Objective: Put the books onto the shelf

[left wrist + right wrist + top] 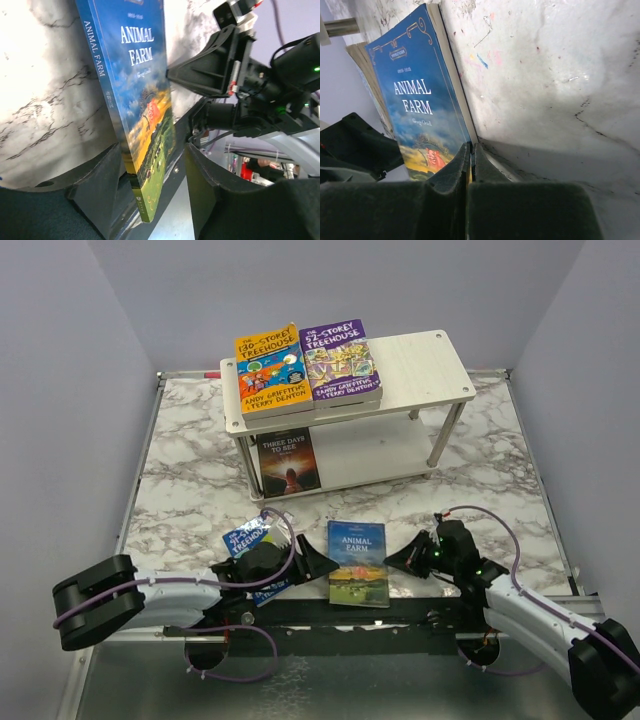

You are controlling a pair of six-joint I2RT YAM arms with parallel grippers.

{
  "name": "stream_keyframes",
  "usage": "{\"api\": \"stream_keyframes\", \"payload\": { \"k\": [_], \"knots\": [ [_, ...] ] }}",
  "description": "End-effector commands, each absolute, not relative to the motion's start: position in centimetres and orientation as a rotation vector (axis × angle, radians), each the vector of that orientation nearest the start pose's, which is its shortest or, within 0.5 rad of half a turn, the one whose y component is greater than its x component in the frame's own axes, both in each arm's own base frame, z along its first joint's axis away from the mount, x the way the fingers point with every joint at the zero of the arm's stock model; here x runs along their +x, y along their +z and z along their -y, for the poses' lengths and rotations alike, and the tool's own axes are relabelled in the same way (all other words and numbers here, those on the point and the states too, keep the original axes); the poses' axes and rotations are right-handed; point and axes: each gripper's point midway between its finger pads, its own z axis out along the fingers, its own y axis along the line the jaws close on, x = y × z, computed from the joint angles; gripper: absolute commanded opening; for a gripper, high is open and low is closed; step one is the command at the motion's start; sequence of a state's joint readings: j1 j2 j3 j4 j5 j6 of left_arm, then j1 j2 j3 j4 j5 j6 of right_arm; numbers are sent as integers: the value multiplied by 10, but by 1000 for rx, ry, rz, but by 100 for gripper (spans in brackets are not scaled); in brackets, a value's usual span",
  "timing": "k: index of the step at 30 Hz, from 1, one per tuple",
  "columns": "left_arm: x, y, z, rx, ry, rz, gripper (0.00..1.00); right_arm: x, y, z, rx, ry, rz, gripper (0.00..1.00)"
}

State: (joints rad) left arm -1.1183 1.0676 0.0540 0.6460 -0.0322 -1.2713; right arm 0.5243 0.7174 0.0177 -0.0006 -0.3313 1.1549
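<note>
Blue Animal Farm book [357, 562] flat, long axis toward shelf [420, 360]

Both arms, left [175, 592] and right [530, 618], were built of pale grey links joined by black housings. A purple cable [275, 511] was looped behind the left gripper [318, 566], and another [480, 508] behind the right gripper [396, 562]. The fingers [95, 185] were matte black wedges. A green light [437, 553] was seen just behind the right gripper.

bare right half of shelf top [425, 365], treehouse books [340, 360] across its left
</note>
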Motion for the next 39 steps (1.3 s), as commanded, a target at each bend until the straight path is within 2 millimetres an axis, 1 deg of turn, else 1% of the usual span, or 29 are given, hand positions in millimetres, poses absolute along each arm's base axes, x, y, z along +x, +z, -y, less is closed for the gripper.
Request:
{"api": "stream_keyframes", "payload": {
  "k": [1,4,8,9,12,16,23,27,31,33,35,36,39],
  "knots": [
    [116,115,295,-256,-1588,-2066,54,89,-22,-179,625,1190,-2652,1],
    [115,113,296,-247,-1588,-2076,55,93,-18,-182,620,1215,-2628,1],
    [115,102,297,-251,-1554,-2123,58,98,-11,-186,615,1244,-2599,1],
    [114,99,298,-250,-1545,-2136,60,99,-10,-186,614,1245,-2595,1],
    [113,95,304,-226,-1542,-2166,62,102,-7,-188,612,1256,-2580,1],
    [111,104,317,-178,-1585,-2160,63,105,-4,-191,606,1275,-2568,1],
    [116,116,326,-156,-1629,-2095,63,102,-3,-193,626,1317,-2562,1],
    [112,125,335,-111,-1688,-2074,63,100,-3,-194,625,1329,-2569,1],
    [112,129,343,-82,-1701,-2072,70,94,-8,-191,630,1319,-2594,1],
    [112,128,343,-88,-1700,-2080,74,92,-9,-190,609,1301,-2608,1],
    [111,123,341,-100,-1693,-2096,75,92,-9,-187,577,1255,-2632,1],
    [110,121,340,-105,-1693,-2105,76,89,-12,-185,571,1225,-2661,1],
    [107,111,334,-131,-1675,-2150,80,83,-13,-182,542,1205,-2694,1]
  ]
}}
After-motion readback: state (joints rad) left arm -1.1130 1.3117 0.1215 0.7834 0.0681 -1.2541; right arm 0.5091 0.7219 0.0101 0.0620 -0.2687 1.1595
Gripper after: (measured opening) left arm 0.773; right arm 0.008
